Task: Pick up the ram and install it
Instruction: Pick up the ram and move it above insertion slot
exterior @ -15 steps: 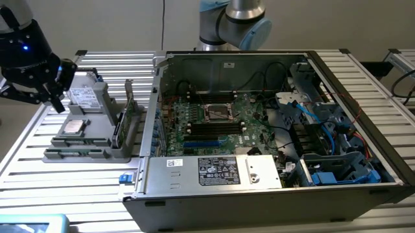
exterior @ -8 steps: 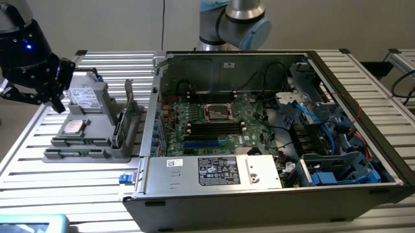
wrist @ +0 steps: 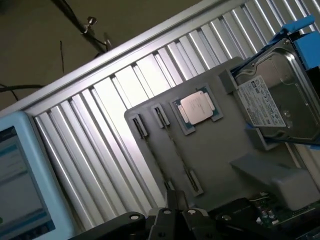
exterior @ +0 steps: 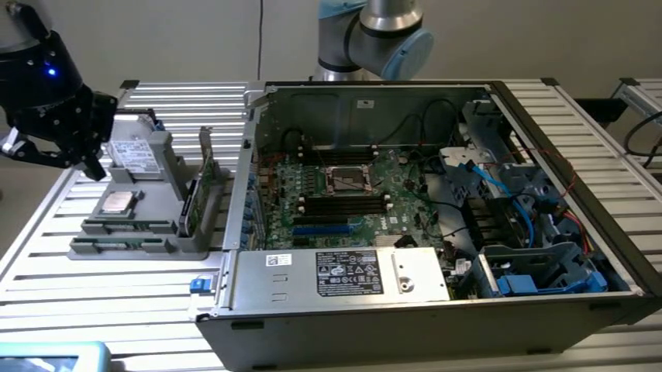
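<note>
A gray parts tray (exterior: 155, 249) sits beside an open computer case (exterior: 414, 325). The ram (wrist: 175, 150) stands on edge in a tray slot, just beside the silver processor (exterior: 116, 203). The gripper (exterior: 62, 159) hovers above the tray's far corner; it is closed.

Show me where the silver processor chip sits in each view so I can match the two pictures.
Exterior view: the processor chip lies flat on the gray tray, at the exterior view's left, outside the computer case.
Wrist view: the processor chip lies on the same gray tray, near the picture's middle.
Shared landmark: the hard drive with blue rails, beside the chip on the tray.
</note>
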Robot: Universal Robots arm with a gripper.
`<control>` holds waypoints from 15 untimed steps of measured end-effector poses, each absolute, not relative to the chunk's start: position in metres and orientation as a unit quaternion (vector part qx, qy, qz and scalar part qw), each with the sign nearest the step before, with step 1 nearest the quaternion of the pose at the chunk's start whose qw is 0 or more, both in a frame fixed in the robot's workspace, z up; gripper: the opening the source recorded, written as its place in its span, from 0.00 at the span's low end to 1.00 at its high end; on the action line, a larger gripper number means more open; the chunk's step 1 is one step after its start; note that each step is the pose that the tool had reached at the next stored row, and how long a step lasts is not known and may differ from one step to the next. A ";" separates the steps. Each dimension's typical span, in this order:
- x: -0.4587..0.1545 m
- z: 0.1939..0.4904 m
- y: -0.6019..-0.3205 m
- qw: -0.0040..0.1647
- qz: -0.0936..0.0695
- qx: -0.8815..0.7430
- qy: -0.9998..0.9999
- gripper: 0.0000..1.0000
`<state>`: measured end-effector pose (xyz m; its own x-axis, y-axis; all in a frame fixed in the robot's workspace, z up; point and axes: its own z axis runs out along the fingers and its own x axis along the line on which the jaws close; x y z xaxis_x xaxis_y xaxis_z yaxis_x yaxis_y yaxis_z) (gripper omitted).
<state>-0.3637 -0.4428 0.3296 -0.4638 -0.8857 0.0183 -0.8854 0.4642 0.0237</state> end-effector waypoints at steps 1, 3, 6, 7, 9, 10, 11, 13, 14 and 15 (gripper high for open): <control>-0.364 0.330 -0.443 0.014 -0.005 0.525 -0.851 0.11; -0.364 0.329 -0.443 0.014 -0.005 0.541 -0.841 0.11; -0.364 0.330 -0.443 0.014 -0.005 0.563 -0.826 0.11; -0.364 0.330 -0.443 0.014 -0.005 0.570 -0.821 0.11; -0.364 0.330 -0.443 0.014 -0.005 0.586 -0.810 0.11; -0.364 0.330 -0.443 0.014 -0.005 0.593 -0.805 0.11; -0.364 0.330 -0.443 0.014 -0.005 0.600 -0.800 0.11; -0.364 0.330 -0.443 0.014 -0.005 0.615 -0.789 0.11; -0.364 0.330 -0.443 0.014 -0.005 0.622 -0.783 0.11; -0.364 0.330 -0.443 0.014 -0.004 0.629 -0.777 0.11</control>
<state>-0.3636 -0.4427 0.3295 -0.2089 -0.9778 0.0158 -0.9776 0.2092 0.0243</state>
